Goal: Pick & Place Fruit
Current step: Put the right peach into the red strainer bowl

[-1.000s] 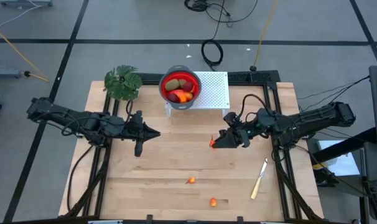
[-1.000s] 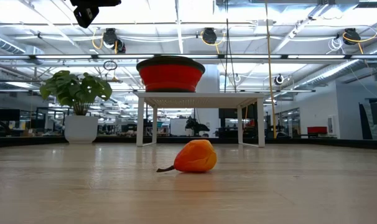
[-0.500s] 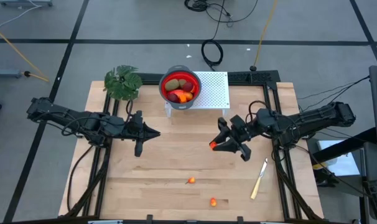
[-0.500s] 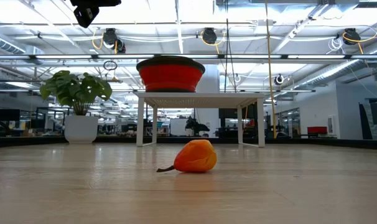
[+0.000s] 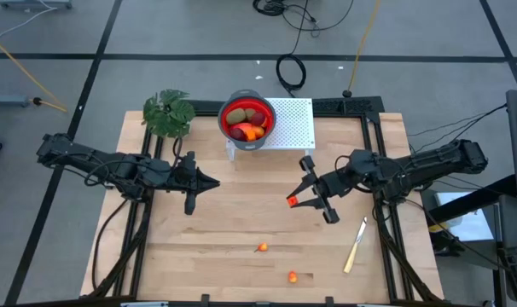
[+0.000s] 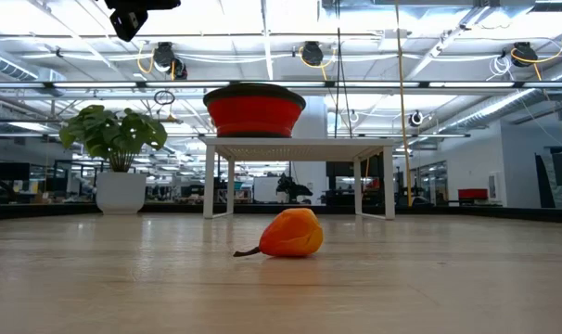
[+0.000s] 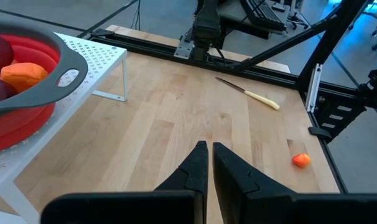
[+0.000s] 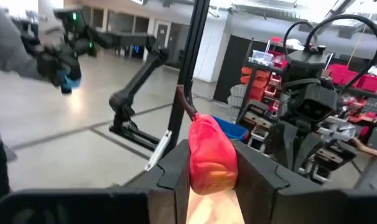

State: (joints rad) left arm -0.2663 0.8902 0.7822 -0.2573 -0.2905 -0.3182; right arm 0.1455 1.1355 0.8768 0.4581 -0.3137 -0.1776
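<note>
- High view: the right end effector [image 5: 298,199] hangs over the wooden surface [image 5: 233,222], a little in front of the bowl [image 5: 246,120] and to its right, closed partway on a red-orange fruit [image 5: 291,200].
- Right wrist view shows that fruit [image 8: 208,157] as a longish, smooth piece, red at the top fading to orange below, with a thin dark stem curling off its upper end; the two dark fingers [image 8: 176,168] press on either side of it.
- The bowl is round, red inside with a grey rim and handle, and sits on a white perforated stand [image 5: 293,124] at the back of the surface.
- Inside the bowl lie olive-brown ovals [image 5: 236,116], dark red rounds [image 5: 241,131] and an orange piece [image 5: 254,133], piled together.
- Two small orange bits lie on the surface well in front of the bowl: one [image 5: 261,248] nearer, one [image 5: 292,276] close to the front edge.
- Low view: an orange, pear-shaped fruit [image 6: 291,233] with a short dark stem rests on the pale wood grain, glossy and smooth, in front of the stand's white legs [image 6: 210,181].
- The left end effector [image 5: 209,182] waits in front of the bowl and to its left, fingers shut together and holding nothing.
- A pale-handled knife [image 5: 355,245] lies well in front of the bowl and to its right; a leafy green plant [image 5: 167,112] stands just left of the bowl.
</note>
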